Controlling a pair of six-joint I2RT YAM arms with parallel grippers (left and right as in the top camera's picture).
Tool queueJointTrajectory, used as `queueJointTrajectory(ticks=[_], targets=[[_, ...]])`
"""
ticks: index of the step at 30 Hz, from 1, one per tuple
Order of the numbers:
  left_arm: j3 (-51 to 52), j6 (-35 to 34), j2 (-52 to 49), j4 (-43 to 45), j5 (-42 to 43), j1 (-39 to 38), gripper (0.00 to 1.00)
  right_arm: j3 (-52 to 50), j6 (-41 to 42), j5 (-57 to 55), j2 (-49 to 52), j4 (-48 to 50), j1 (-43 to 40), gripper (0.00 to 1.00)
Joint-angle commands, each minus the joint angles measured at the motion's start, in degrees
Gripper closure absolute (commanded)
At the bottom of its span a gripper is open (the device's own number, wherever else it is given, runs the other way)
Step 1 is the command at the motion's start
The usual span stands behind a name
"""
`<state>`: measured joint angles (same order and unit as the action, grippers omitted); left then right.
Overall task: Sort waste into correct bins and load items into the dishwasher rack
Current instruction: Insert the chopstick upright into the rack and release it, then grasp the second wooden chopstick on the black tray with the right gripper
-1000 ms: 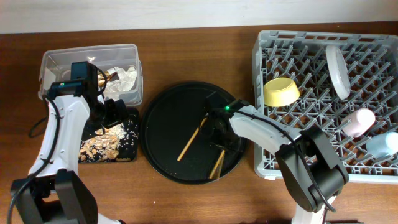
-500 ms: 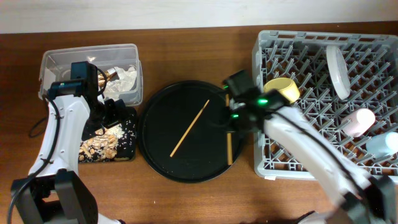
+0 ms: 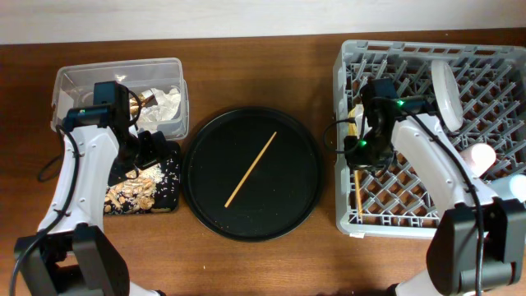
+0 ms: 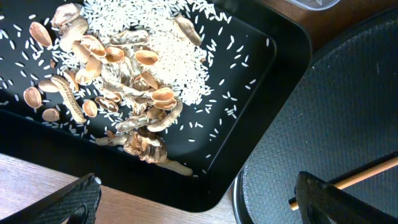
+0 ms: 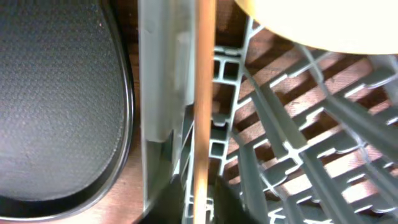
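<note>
My right gripper (image 3: 360, 150) is opening to let go of one wooden chopstick (image 3: 357, 185) just inside the left wall of the grey dishwasher rack (image 3: 427, 51). In the right wrist view the chopstick (image 5: 204, 93) runs between my fingers (image 5: 202, 208), beside the yellow bowl (image 5: 323, 25). The second chopstick (image 3: 251, 170) lies on the round black tray (image 3: 205, 148). The plate (image 3: 446, 94), pink cup (image 3: 481, 154) and blue cup (image 3: 518, 187) are in the rack. My left gripper (image 4: 199, 205) is open over the corner of the black rectangular tray (image 4: 273, 81), which holds food scraps (image 4: 124, 93).
The clear tub (image 3: 82, 78) at the back left holds the white tissue (image 3: 167, 103) and the foil wrapper (image 3: 145, 99). The black rectangular tray (image 3: 171, 202) lies just in front of it. The round tray lies between that tray and the rack.
My right gripper lifted one chopstick off the round tray and carried it right to the rack's left side. The other chopstick shifted on the tray. The left arm has not moved.
</note>
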<state>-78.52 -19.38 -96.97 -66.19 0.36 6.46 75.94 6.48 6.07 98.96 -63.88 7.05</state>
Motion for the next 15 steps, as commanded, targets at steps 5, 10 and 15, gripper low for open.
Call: queueJointTrajectory(ticks=[5, 10, 15], targets=[[-0.07, -0.55, 1.53, 0.11, -0.59, 0.09, 0.01, 0.57, -0.17, -0.72, -2.6, 0.26, 0.0, 0.76], [-0.07, -0.55, 1.53, 0.11, -0.57, 0.09, 0.01, 6.43, -0.04, 6.03, -10.32, 0.72, 0.46, 0.75], [-0.07, -0.55, 1.53, 0.13, -0.57, 0.09, 0.01, 5.97, 3.43, 8.94, -7.52, 4.96, 9.84, 0.61]])
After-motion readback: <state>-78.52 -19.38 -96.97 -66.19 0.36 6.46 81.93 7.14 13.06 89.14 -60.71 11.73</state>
